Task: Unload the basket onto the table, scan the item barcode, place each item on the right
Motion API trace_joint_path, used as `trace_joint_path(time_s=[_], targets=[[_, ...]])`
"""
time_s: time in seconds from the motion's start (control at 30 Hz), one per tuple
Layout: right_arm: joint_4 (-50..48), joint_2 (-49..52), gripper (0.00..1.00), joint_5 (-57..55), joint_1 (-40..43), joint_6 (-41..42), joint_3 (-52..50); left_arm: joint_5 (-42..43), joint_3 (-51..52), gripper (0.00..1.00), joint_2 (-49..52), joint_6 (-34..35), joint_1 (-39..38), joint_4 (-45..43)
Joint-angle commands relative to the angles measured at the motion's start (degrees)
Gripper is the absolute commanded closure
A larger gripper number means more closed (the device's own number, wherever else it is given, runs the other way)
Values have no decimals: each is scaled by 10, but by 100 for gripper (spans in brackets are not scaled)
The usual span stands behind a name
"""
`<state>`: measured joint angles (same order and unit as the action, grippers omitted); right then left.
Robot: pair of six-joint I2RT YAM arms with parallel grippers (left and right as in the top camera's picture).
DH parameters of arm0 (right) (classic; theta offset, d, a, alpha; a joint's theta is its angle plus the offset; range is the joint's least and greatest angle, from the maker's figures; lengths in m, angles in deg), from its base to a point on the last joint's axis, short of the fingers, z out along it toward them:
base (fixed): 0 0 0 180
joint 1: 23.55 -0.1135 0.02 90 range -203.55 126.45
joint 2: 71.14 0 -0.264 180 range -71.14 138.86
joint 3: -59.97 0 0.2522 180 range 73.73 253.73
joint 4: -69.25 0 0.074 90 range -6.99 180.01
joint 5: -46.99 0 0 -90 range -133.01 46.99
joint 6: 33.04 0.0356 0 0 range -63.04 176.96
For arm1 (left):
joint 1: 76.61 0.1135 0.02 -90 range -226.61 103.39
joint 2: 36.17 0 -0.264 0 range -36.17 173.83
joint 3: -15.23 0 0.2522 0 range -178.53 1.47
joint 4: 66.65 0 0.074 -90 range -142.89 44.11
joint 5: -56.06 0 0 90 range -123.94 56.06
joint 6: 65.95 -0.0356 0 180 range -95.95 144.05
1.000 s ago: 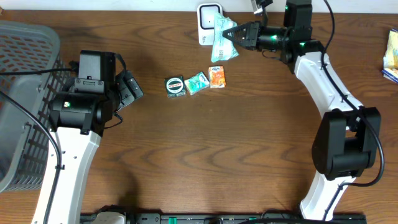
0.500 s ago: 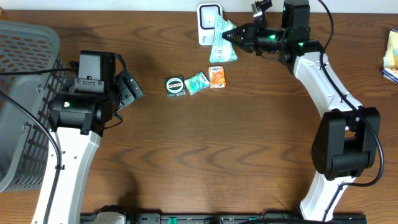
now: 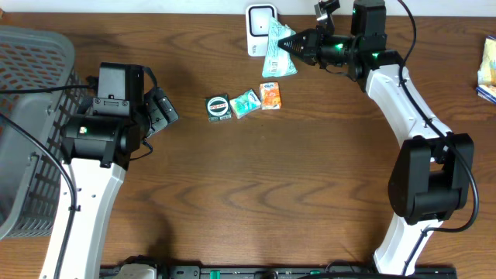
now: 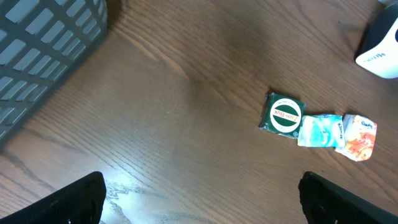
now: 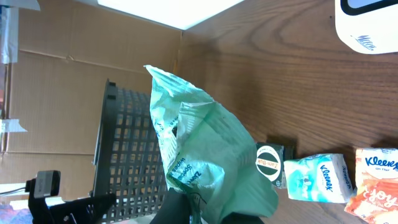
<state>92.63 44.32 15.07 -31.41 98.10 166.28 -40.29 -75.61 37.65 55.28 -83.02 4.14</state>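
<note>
mint-green packet (image 3: 275,59), pinched in the right claw (image 3: 294,45), is held still by the white scanner (image 3: 260,23) at upper centre, so scanning looks underway; left claw (image 3: 162,112) gapes wide.

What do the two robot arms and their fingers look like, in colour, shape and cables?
The left arm and the right arm each have smooth white link shells between bulky black joint housings. Small green lights glow on the black housings. Thin black cables loop beside each arm. The fingers are plain matte black.
</note>
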Motion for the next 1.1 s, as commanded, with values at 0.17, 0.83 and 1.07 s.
trace_joint_path(time_s=[0.17, 0.83, 1.07], targets=[[38, -5, 99, -49, -1, -36, 9, -3, -8, 2, -1, -6, 2, 2], [348, -4, 99, -925, -126, -295, 8, -3, -8, 2, -1, -6, 2, 2], [390, 7, 99, -1017, -173, -279, -74, -3, -8, 2, -1, -6, 2, 2]])
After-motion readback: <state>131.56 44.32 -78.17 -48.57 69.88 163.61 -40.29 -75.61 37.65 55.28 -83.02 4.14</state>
